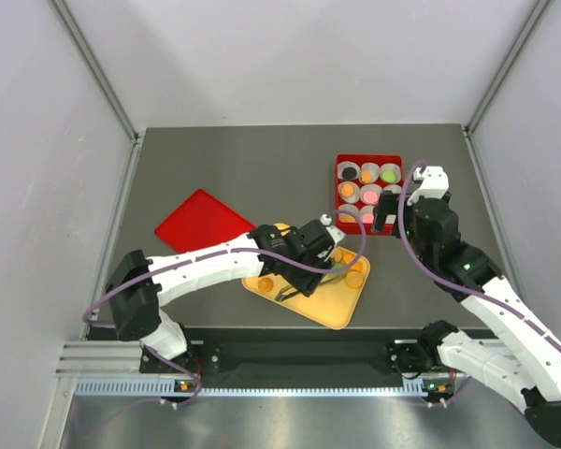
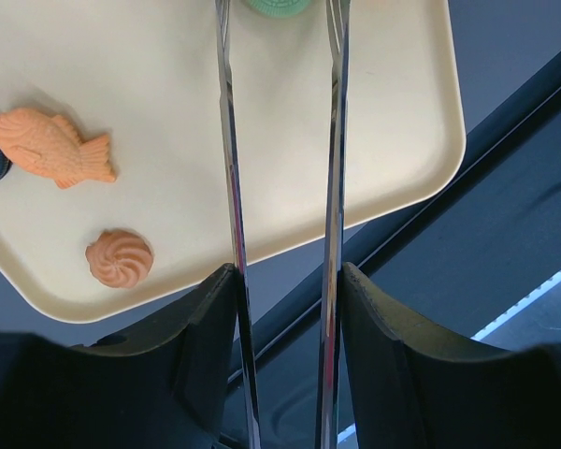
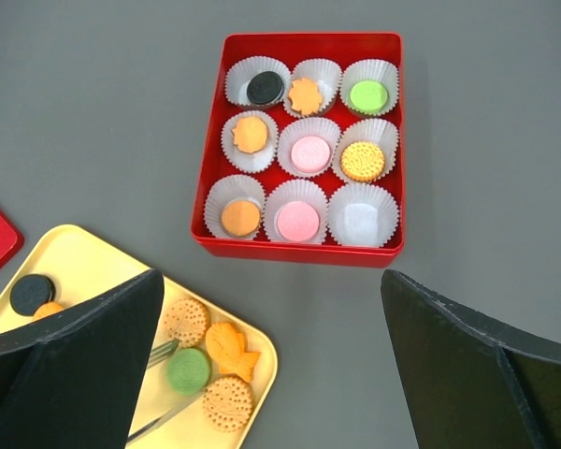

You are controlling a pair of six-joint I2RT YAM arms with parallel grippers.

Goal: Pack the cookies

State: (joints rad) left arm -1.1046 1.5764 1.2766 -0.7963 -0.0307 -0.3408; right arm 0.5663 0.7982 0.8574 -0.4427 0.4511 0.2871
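On the yellow tray (image 1: 335, 301), close to the near edge of the counter (image 1: 262, 159), a green cookie (image 3: 187, 369) lies between the two thin blades of the metal tongs (image 2: 335, 168). Those blades are smooth and shiny, so I think the cookie could slip out if they pinch it too softly or off to one side. Then it might fall on the counter on the way to the red box (image 3: 299, 253). Only one paper cup (image 3: 360, 217) in that box looks empty, the one in the near right corner. A drop that goes wide would land on a cookie already packed. The tongs could also bump other cookies on the tray, like the orange fish (image 2: 51, 145) and the little swirl (image 2: 119, 257).

The left tool (image 2: 288, 271) is partly closed and grips the handle end of the tongs. It touches no cookie itself. I cannot tell if the blades press the green cookie, as only its edge shows in the left wrist view. The right tool (image 3: 271, 281) hangs near the red box with its jaws as wide as they go, and it holds nothing.
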